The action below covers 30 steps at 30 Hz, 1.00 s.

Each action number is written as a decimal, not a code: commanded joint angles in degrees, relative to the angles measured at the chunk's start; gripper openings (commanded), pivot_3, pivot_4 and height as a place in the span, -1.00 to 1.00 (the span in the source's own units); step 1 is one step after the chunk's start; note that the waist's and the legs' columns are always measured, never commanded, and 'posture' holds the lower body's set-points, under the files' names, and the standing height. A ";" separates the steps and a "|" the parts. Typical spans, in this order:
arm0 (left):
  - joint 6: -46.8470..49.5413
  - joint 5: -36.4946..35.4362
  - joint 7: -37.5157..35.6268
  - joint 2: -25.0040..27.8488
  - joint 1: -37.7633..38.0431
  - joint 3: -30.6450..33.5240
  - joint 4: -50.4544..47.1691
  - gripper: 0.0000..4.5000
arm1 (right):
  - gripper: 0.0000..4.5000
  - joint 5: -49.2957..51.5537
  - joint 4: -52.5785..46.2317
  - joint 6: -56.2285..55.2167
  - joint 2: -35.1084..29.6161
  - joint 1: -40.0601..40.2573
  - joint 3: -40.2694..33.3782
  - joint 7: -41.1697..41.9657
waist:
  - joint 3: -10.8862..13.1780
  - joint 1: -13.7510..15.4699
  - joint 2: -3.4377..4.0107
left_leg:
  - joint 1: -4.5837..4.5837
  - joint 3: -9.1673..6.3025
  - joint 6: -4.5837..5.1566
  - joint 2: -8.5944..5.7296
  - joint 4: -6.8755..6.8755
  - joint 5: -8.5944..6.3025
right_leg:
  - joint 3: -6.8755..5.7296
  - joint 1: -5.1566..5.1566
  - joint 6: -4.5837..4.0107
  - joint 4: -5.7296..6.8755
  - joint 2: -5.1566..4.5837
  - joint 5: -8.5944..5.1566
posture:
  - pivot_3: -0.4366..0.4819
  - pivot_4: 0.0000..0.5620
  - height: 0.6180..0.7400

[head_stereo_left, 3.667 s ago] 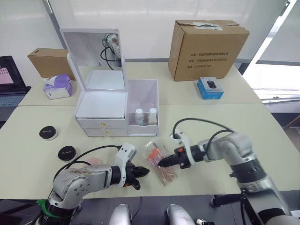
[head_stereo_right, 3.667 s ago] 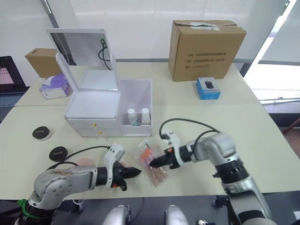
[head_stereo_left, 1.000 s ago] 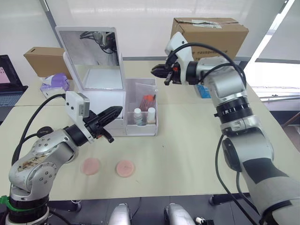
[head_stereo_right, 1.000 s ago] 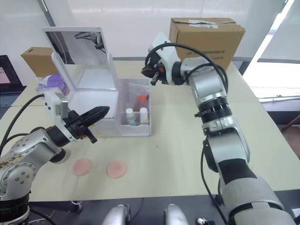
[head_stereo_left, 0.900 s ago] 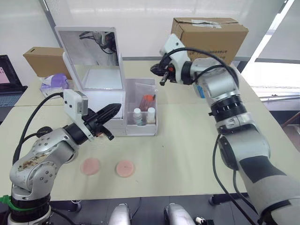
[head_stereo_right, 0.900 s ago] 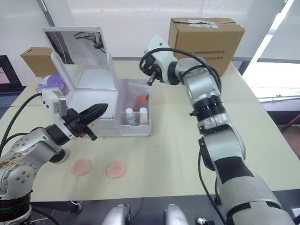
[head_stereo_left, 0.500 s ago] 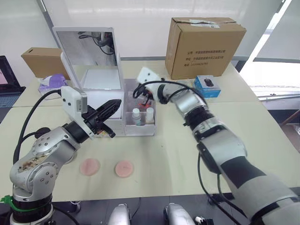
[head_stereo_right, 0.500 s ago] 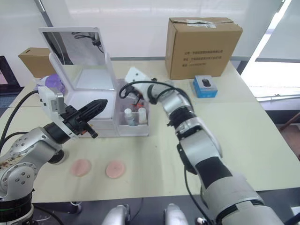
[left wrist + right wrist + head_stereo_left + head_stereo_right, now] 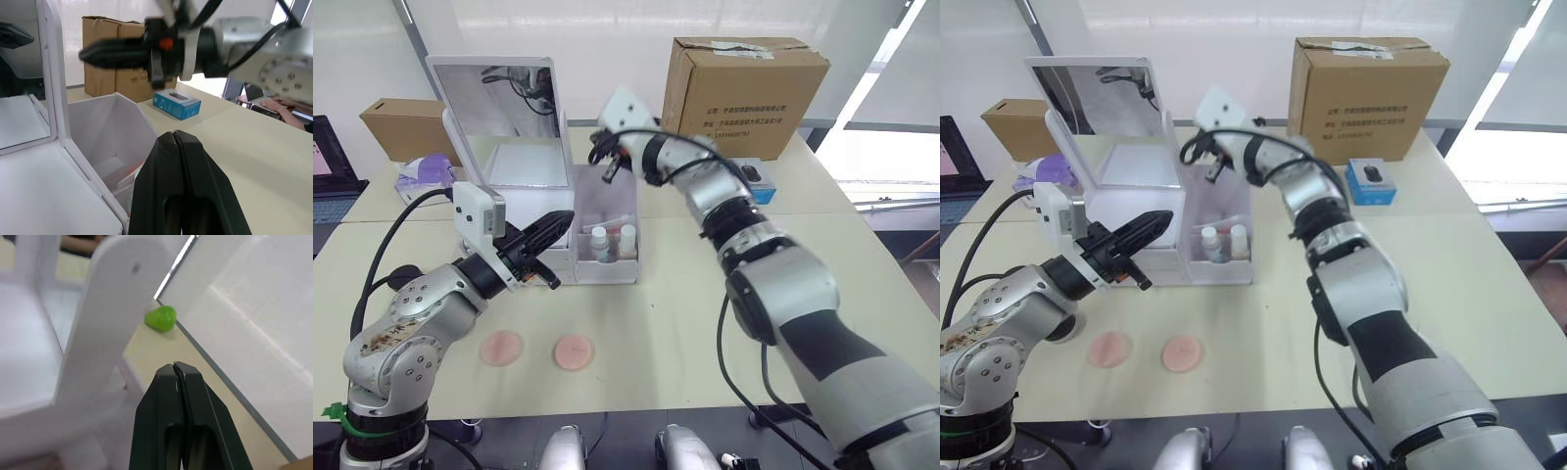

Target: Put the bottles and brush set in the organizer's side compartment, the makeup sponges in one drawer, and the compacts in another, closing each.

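Bottles [image 9: 611, 241] and brush set sit in the organizer's [image 9: 524, 220] side compartment [image 9: 607, 220], so sponges [image 9: 538, 349] are next: they lie on the table in front of the organizer, below the closed, empty left gripper [image 9: 563, 221], the nearer one; right gripper [image 9: 604, 171], also closed, is above the bin.

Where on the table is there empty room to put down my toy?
The widest bare patch of the table lies on the robot's right, beside the organizer and in front of the blue box. A narrow strip runs between the sponges and the organizer. Around the organizer it is crowded: left gripper, right gripper and bottles.
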 commanded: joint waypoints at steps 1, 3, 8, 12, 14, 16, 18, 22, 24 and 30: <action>-1.90 0.72 -1.23 0.69 -0.68 1.28 -0.27 -1.00 | -0.98 6.28 -8.02 10.78 -3.05 -0.33 -2.56 14.91 | 0.00 0.05 0.00 | 0.02 0.00 0.00 0.00 0.00 0.00 | 0.00 0.02 0.00 0.00 0.00 0.00 | -0.05 -0.47 0.96; -2.06 1.02 -1.76 0.84 -0.43 1.60 -0.02 -1.00 | -0.98 7.87 -15.99 20.76 -5.78 2.48 -0.26 24.36 | 0.00 0.17 0.00 | 0.01 0.00 0.00 0.00 0.01 0.00 | 0.00 0.02 0.00 0.00 0.00 0.00 | -0.05 -0.47 0.96; -2.75 2.19 -3.25 1.50 0.10 2.07 0.99 -1.00 | -0.98 9.48 -37.77 39.50 -10.05 12.08 5.80 30.37 | -0.01 0.25 0.01 | -0.01 0.00 -0.01 0.00 0.05 0.00 | -0.01 0.00 0.01 0.02 0.00 0.00 | -0.05 -0.47 0.96; -3.09 3.13 -4.01 1.55 -0.04 2.08 1.78 -1.00 | -0.98 7.99 -45.36 44.51 -10.15 17.30 10.26 28.40 | -0.02 -0.12 0.02 | 0.01 0.00 -0.01 0.01 0.02 0.00 | 0.01 -0.09 0.01 0.12 0.03 -0.01 | -0.05 -0.47 0.96; -3.21 3.58 -4.17 1.37 -0.22 1.76 1.85 -1.00 | -0.98 7.27 -45.18 44.17 -8.99 18.23 11.53 26.38 | -0.02 -0.09 0.02 | 0.01 0.01 0.00 0.01 0.01 0.00 | 0.01 -0.11 0.01 0.14 0.04 -0.01 | -0.05 -0.47 0.96; -3.30 3.83 -4.24 1.27 -0.28 1.49 1.74 -1.00 | -0.98 6.58 -44.23 43.31 -8.33 18.41 12.49 24.94 | -0.02 -0.02 0.02 | 0.01 0.00 0.00 0.01 0.02 0.00 | 0.01 -0.10 0.01 0.13 0.04 -0.01 | -0.05 -0.47 0.96; -3.29 3.98 -4.17 1.11 -0.29 1.26 1.47 -1.00 | -0.98 4.81 -41.55 41.04 -8.19 17.96 14.00 23.63 | -0.02 0.08 0.02 | 0.00 0.00 0.00 0.01 0.03 0.00 | 0.01 -0.08 0.02 0.12 0.04 -0.02 | -0.05 -0.47 0.96; -3.25 4.24 -4.05 0.88 0.00 1.15 0.92 -1.00 | -0.98 1.62 -36.43 37.50 -8.02 16.21 16.02 20.96 | -0.02 0.41 0.02 | -0.02 0.01 0.00 -0.01 0.10 0.00 | 0.00 -0.05 0.02 0.06 0.01 -0.01 | -0.05 -0.47 0.96; -3.20 4.28 -3.95 0.84 0.08 1.21 0.71 -1.00 | -0.98 -0.26 -32.80 34.39 -7.57 15.01 16.87 19.14 | -0.03 0.41 0.00 | 0.00 0.01 -0.01 0.00 0.10 0.00 | -0.01 -0.03 0.02 0.06 0.02 -0.02 | -0.05 -0.47 0.96; -3.08 4.39 -3.78 0.91 -0.02 1.46 0.47 -1.00 | -0.98 -4.21 -18.99 21.96 -4.74 10.44 15.60 9.51 | -0.03 0.07 -0.01 | -0.03 0.00 0.00 0.01 0.08 0.00 | 0.00 -0.08 0.01 0.09 0.03 -0.01 | -0.05 -0.47 0.96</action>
